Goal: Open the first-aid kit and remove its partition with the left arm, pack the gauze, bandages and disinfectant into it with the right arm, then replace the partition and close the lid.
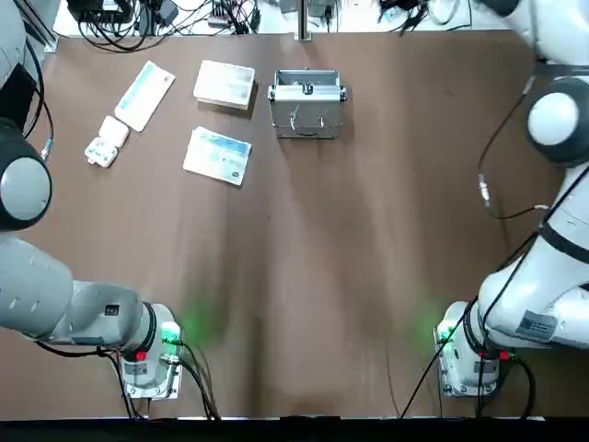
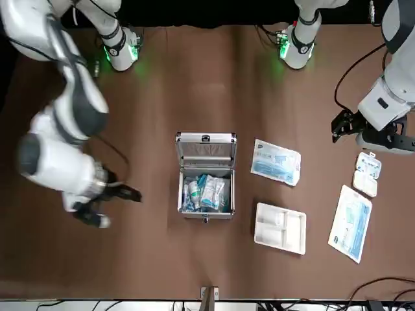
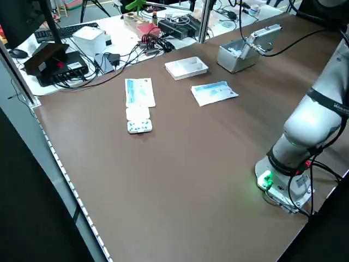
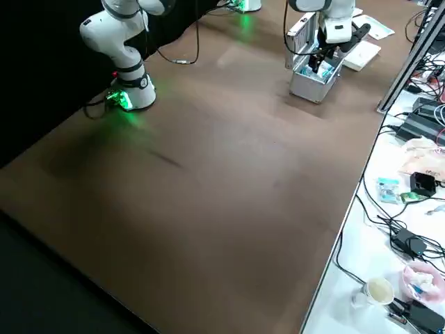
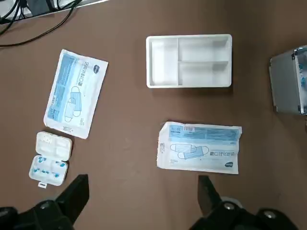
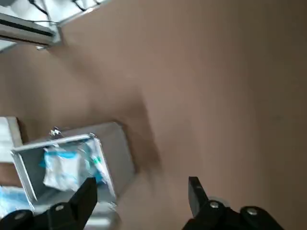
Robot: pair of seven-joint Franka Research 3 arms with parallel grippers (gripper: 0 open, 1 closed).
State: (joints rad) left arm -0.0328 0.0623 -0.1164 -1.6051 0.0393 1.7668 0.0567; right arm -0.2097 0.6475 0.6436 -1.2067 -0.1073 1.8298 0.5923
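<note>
spreading its fingers apart and holding nothing, each tool (image 5: 144,199) (image 6: 144,199) hangs over the brown table (image 5: 129,143)

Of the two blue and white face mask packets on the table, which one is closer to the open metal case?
The mask packet beside the partition tray; the other lies beside the pill box.

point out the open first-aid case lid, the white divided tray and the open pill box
lid (image 2: 207,150): front view, inner panel
divided tray (image 5: 163,62): left wrist view, floor of its largest compartment
pill box (image 5: 48,171): left wrist view, its compartment half
</note>
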